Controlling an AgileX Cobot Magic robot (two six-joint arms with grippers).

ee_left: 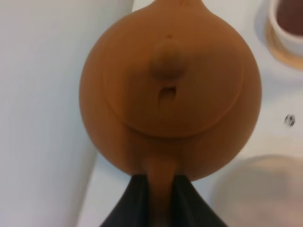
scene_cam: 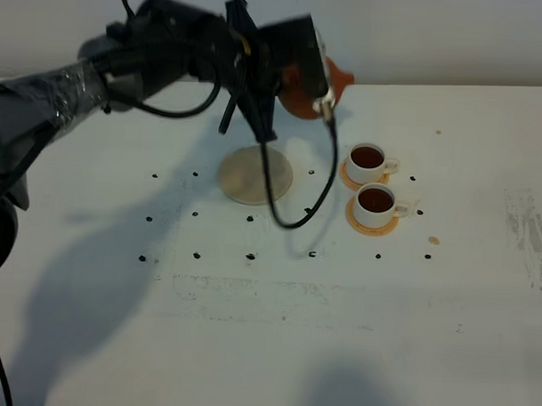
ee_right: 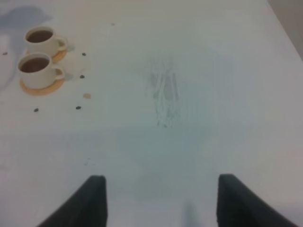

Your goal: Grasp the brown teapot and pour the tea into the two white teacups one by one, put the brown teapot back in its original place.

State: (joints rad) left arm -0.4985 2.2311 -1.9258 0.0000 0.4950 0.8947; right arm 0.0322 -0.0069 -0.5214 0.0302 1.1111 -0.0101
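Teapot held aloft, cups full

Reddish-brown teapot, white cups holding dark tea on orange-tan coasters, seemingly beige saucer.

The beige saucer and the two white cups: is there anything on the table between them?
Only small dark dots on bare table, seen in the high view, between the beige saucer and the cups. A black cable hangs across that gap.

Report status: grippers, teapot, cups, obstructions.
Left gripper shut on brown teapot handle, aloft. Right gripper open, empty. Both teacups filled. Saucer bare, nothing blocking.
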